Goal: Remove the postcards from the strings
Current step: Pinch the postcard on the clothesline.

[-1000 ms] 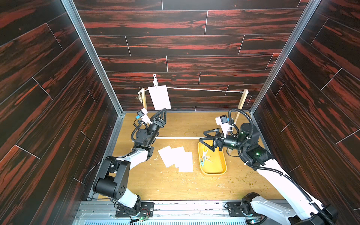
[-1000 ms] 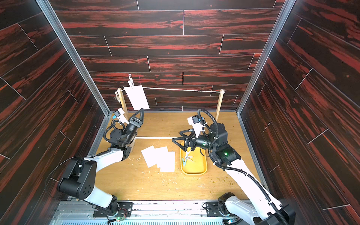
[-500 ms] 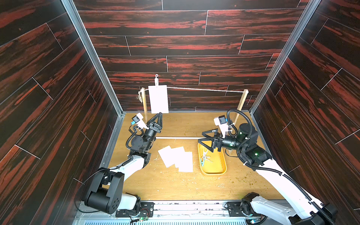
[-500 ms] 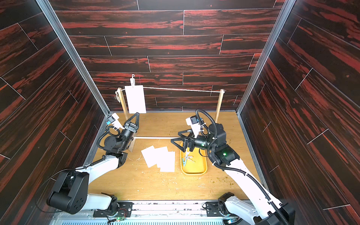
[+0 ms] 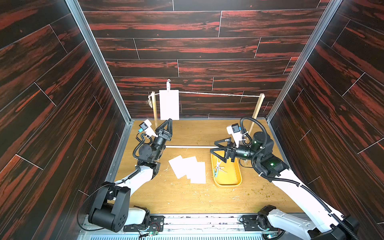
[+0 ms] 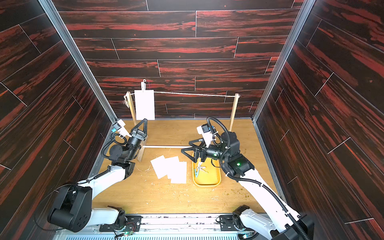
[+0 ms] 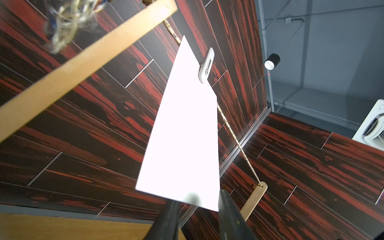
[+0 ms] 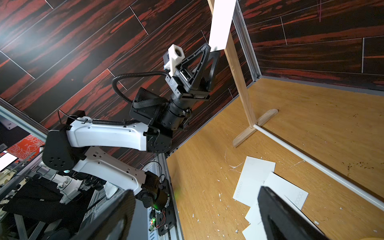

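One white postcard hangs from the string near the left post, held by a pale clothespin. My left gripper points up at the card's bottom edge. Its jaws stand narrowly apart on either side of the lower corner, a gap still showing. Three postcards lie overlapping on the table. My right gripper is wide open and empty above the far end of the yellow tray.
The yellow tray holds loose clothespins. Two light-wood posts stand at the back, joined at their feet by a white rod. Dark wood-pattern walls close in on three sides. Paper scraps dot the table.
My left gripper rose and straightened under the hanging postcard while its jaws narrowed. The card swung from a tilt back to hanging straight. The right arm barely moved.
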`<control>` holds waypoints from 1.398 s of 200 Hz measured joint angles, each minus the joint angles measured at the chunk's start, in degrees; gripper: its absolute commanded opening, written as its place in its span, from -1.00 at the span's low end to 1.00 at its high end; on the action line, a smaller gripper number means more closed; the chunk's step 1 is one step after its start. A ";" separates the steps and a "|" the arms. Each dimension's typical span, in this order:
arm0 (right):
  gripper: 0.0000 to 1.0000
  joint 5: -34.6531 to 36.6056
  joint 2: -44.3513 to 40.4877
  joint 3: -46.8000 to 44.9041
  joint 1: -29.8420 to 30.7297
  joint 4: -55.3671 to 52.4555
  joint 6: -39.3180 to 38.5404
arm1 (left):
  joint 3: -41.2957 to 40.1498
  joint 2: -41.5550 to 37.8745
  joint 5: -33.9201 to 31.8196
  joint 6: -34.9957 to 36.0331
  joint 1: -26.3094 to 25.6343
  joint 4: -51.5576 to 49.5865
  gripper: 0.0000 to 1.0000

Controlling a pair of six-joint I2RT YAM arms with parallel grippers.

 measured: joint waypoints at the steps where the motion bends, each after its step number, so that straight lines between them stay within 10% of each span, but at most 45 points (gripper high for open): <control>1: 0.91 0.00 0.02 0.00 0.00 0.00 0.00 | 0.02 0.02 0.00 0.00 0.00 0.00 -0.38; 58: 0.91 0.11 1.92 0.85 0.63 -0.44 -0.57 | 1.38 1.20 -0.48 -0.48 0.04 -0.52 -0.96; 153: 0.91 0.59 4.63 7.34 1.20 -2.51 -3.02 | 1.60 1.16 -0.15 0.33 0.07 -6.88 -1.00; 279: 0.97 -0.22 39.67 63.49 1.29 -14.36 -10.71 | 1.66 -2.62 0.90 1.95 0.94 -17.18 -1.00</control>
